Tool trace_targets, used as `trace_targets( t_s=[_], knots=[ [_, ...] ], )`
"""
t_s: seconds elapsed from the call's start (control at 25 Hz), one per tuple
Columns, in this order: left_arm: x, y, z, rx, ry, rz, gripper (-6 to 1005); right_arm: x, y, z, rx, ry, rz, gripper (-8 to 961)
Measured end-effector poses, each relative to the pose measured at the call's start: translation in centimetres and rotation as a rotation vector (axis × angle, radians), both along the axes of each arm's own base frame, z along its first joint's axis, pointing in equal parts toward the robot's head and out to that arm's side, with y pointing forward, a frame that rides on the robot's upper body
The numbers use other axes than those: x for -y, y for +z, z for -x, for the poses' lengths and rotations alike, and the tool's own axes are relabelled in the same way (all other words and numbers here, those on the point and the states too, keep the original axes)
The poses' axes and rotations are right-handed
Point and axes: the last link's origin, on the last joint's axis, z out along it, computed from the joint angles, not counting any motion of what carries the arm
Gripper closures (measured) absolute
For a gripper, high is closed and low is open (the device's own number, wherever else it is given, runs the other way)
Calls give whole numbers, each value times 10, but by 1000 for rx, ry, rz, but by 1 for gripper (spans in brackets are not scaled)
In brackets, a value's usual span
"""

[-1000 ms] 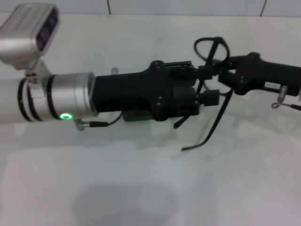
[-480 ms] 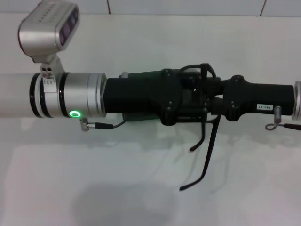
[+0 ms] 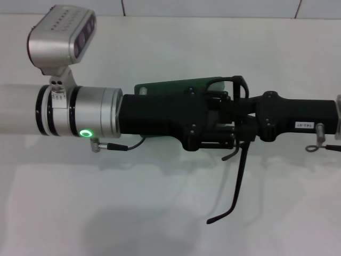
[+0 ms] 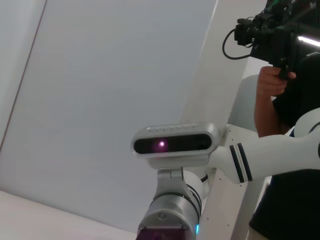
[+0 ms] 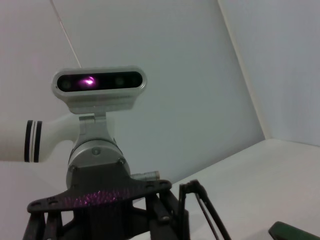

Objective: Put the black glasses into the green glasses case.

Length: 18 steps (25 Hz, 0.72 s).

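Note:
The black glasses (image 3: 238, 176) hang between my two grippers, one temple arm drooping towards the table. My right gripper (image 3: 246, 118) reaches in from the right and grips the frame. My left gripper (image 3: 230, 120) reaches in from the left and meets it at the glasses. The green glasses case (image 3: 176, 86) lies on the table behind the left gripper, which hides most of it. The right wrist view shows a thin part of the glasses (image 5: 205, 205) and a corner of the case (image 5: 295, 232).
White table (image 3: 133, 213) all round, with a tiled wall edge at the back. The left wrist camera (image 3: 61, 34) stands above the left arm. A person with a camera (image 4: 275, 80) shows in the left wrist view.
The right gripper has moved towards the left gripper with the glasses. The left arm has shifted right, so the case now shows behind it.

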Motion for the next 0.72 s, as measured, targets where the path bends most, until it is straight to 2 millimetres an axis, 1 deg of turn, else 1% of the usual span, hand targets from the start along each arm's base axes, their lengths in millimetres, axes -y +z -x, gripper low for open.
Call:
trace_targets(
  t_s=[0.2,0.52,0.64,0.68,0.72],
  knots=[
    [-1,-1,2,-22,-4,0,412,2,6,-3,-8,5,11,847],
    [-4,-3,-2,-32,-9,-10,412,2,10,-8,5,-2,5,847],
    [-7,4,1,-25,-2,-28,412,2,20,-16,-8,-25,-23,847],
    [-8,9,5,-19,12,-44,412,2,29,-19,-37,-31,-43,847],
    [-10,13,10,-16,31,-64,412,2,32,-19,-46,-28,-46,847]
  ],
)
